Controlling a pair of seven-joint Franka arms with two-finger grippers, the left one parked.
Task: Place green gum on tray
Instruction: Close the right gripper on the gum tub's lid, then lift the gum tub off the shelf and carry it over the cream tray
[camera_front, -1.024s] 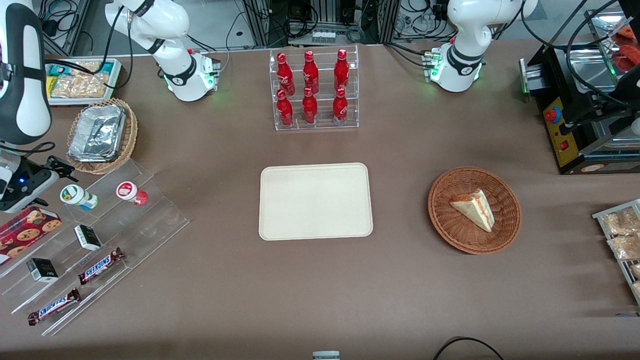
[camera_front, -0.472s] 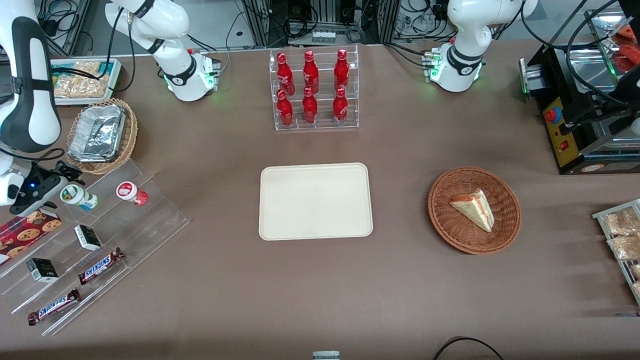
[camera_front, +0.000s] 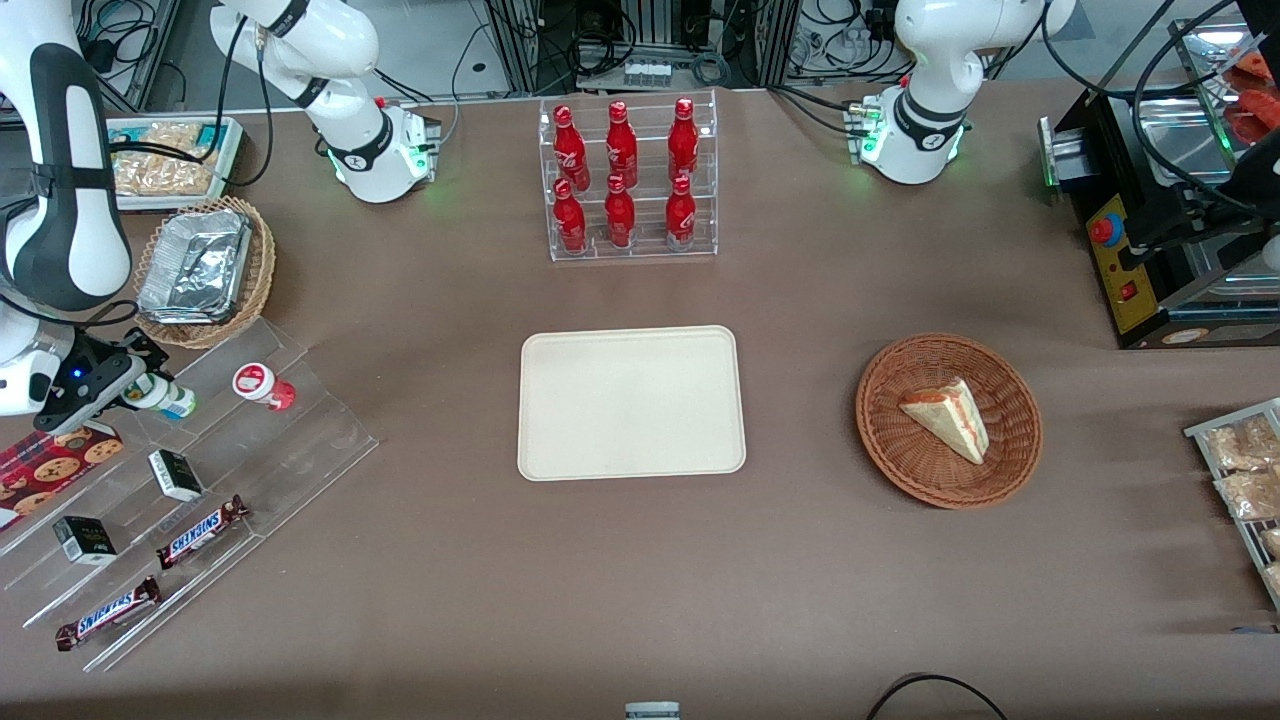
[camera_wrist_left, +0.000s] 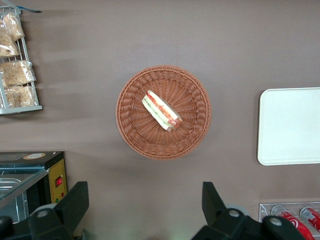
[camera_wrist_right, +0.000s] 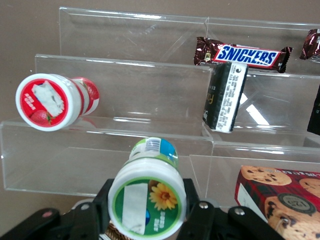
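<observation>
The green gum (camera_front: 172, 401) lies on its side on the top step of a clear acrylic stand (camera_front: 300, 440), toward the working arm's end of the table. In the right wrist view its green-rimmed lid (camera_wrist_right: 146, 202) with a white and orange flower mark faces the camera. My gripper (camera_front: 138, 388) is at the gum's lid end, with its fingers (camera_wrist_right: 106, 197) pressed against both sides of the lid; it also shows in the right wrist view (camera_wrist_right: 148, 194). The cream tray (camera_front: 630, 402) lies flat mid-table, bare, and also shows in the left wrist view (camera_wrist_left: 290, 125).
A red-lidded canister (camera_front: 262, 384) lies near the gum, one step lower. Lower steps hold dark boxes (camera_front: 175, 474) and Snickers bars (camera_front: 200, 531). A cookie box (camera_front: 50, 468), a foil-tray basket (camera_front: 203, 270), a bottle rack (camera_front: 627, 180) and a sandwich basket (camera_front: 948, 420) stand around.
My gripper has moved down to the green gum, and its fingers now flank the lid. The gum has not visibly shifted.
</observation>
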